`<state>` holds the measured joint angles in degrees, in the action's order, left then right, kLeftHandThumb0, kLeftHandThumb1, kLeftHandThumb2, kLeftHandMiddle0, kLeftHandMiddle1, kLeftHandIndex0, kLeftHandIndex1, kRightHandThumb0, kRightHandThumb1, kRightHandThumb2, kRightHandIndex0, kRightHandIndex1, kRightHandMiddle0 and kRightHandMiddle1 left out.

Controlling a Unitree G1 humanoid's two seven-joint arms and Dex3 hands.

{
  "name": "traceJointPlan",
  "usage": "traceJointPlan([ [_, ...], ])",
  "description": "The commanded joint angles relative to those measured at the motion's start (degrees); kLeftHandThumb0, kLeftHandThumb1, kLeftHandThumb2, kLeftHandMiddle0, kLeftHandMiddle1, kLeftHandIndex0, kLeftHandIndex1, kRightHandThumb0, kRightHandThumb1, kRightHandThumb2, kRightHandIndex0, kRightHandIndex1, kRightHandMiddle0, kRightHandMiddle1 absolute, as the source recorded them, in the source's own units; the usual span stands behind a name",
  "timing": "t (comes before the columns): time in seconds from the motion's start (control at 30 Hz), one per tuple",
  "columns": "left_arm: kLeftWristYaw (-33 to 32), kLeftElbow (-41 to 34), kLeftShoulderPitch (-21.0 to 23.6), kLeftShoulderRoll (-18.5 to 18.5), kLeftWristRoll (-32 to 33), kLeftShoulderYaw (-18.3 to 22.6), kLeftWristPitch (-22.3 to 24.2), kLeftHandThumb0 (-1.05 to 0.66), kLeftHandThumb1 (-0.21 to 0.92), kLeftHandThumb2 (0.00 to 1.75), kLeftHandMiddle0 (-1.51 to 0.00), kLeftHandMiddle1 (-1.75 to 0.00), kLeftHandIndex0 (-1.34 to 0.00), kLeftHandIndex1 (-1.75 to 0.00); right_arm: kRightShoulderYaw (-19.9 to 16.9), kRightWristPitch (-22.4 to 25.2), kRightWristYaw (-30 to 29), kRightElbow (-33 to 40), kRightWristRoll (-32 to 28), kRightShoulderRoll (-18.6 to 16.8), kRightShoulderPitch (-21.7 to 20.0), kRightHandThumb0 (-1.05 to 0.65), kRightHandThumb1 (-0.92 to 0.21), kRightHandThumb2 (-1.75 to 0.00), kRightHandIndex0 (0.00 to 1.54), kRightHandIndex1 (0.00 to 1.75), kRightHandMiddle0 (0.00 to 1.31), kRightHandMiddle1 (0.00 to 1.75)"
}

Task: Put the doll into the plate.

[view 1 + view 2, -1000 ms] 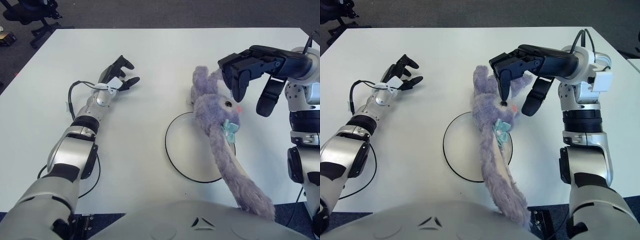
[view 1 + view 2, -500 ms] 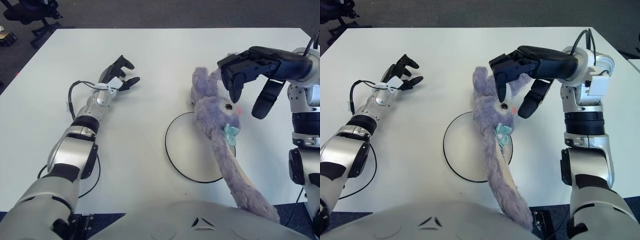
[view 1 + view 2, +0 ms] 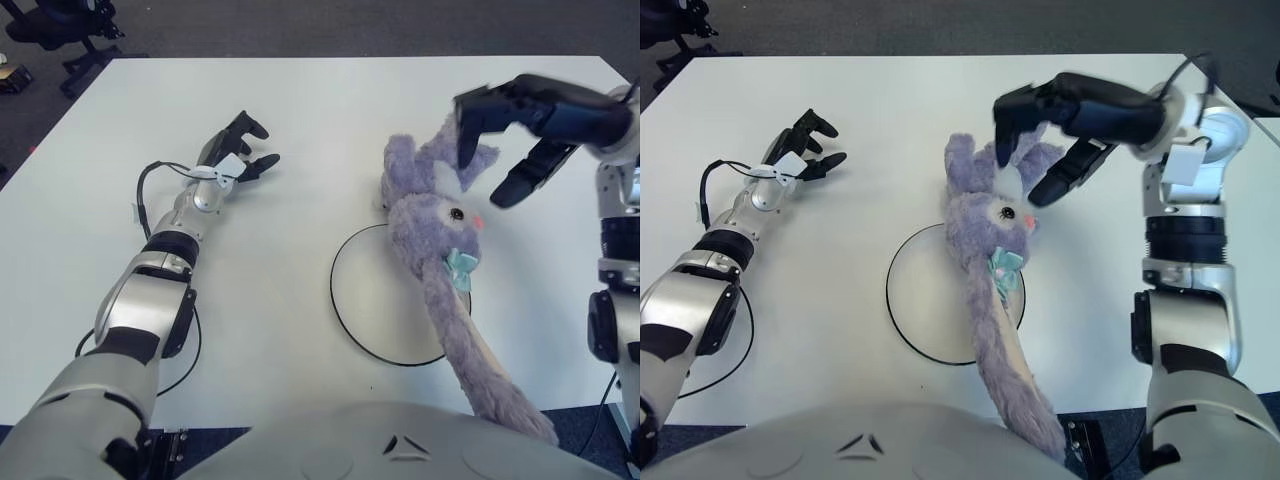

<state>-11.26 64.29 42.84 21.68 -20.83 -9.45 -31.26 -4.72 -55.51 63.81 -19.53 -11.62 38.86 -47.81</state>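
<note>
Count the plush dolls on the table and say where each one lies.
1. The purple plush bunny lies across the right side of the white plate, ears beneath the open right hand, body trailing past the table's near edge. None appears hidden.

The place looked like an office or a lab: a plain white bench (image 3: 330, 100) stood on dark grey carpet (image 3: 400, 25), and the wheeled base of an office chair (image 3: 70, 40) showed beyond the left robot hand (image 3: 238, 150).
</note>
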Motion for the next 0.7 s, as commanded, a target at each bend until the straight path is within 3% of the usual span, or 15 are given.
traceJointPlan([
  [0.0, 0.8, 0.4, -0.4, 0.0, -0.4, -0.4, 0.9, -0.01, 0.92, 0.38, -0.38, -1.6, -0.26, -1.45, 1.3, -2.3, -3.4, -1.9, 6.4, 0.7, -1.7, -0.01, -0.92, -0.39, 0.42, 1.38, 0.18, 1.67],
  [0.03, 0.8, 0.4, -0.4, 0.0, -0.4, -0.5, 0.9, -0.01, 0.92, 0.38, -0.38, -1.6, -0.26, -1.45, 1.5, -2.5, -4.4, -1.9, 8.3, 0.9, -1.6, -0.07, -0.92, -0.39, 0.42, 1.24, 0.2, 1.66],
  [0.1, 0.8, 0.4, -0.4, 0.1, -0.4, -0.5, 0.9, -0.01, 0.92, 0.38, -0.38, -1.61, -0.26, -1.45, 1.9, -2.8, -6.2, -1.7, 10.7, 1.3, -1.0, -0.24, -0.92, -0.41, 0.55, 0.63, 0.26, 1.64],
  [0.13, 0.8, 0.3, -0.4, 0.1, -0.4, -0.5, 0.9, -0.01, 0.92, 0.38, -0.38, -1.61, -0.26, -1.44, 2.0, -3.0, -6.9, -1.6, 11.6, 1.5, -0.8, -0.29, -0.92, -0.39, 0.57, 0.42, 0.27, 1.27],
  [0.23, 0.8, 0.2, -0.5, 0.1, -0.4, -0.5, 0.8, -0.01, 0.92, 0.38, -0.38, -1.61, -0.26, -1.44, 2.7, -3.1, -8.8, -1.4, 12.9, 2.0, -0.5, -0.36, -0.92, -0.37, 0.6, 0.14, 0.42, 0.58],
  [0.33, 0.8, 0.2, -0.5, 0.1, -0.4, -0.5, 0.8, -0.01, 0.92, 0.38, -0.38, -1.61, -0.26, -1.44, 3.4, -3.2, -10.4, -1.4, 13.5, 2.5, -0.4, -0.38, -0.92, -0.36, 0.61, 0.05, 0.49, 0.33],
  [0.4, 0.8, 0.2, -0.5, 0.1, -0.4, -0.5, 0.8, -0.01, 0.92, 0.38, -0.38, -1.61, -0.26, -1.44, 3.8, -3.2, -11.2, -1.4, 13.8, 2.9, -0.4, -0.39, -0.92, -0.36, 0.62, 0.03, 0.5, 0.27],
  [0.43, 0.9, 0.2, -0.5, 0.1, -0.4, -0.6, 0.9, -0.01, 0.92, 0.38, -0.38, -1.61, -0.26, -1.44, 3.5, -4.1, -12.9, -1.5, 17.1, 2.9, 0.5, -0.39, -0.92, -0.35, 0.62, 0.02, 0.51, 0.25],
  [0.53, 0.9, 0.1, -0.5, 0.1, -0.5, -0.7, 1.1, -0.01, 0.92, 0.38, -0.38, -1.6, -0.26, -1.44, 3.3, -5.4, -16.4, -1.4, 23.1, 3.3, 1.9, -0.43, -0.92, -0.3, 0.41, 0.01, 0.39, 0.14],
  [0.67, 0.9, -0.3, -0.7, 0.2, -0.5, -0.7, 1.2, -0.01, 0.92, 0.38, -0.38, -1.6, -0.26, -1.44, 4.2, -5.1, -19.2, -0.8, 25.5, 4.4, 2.2, -0.44, -0.92, -0.27, 0.32, 0.0, 0.35, 0.1],
])
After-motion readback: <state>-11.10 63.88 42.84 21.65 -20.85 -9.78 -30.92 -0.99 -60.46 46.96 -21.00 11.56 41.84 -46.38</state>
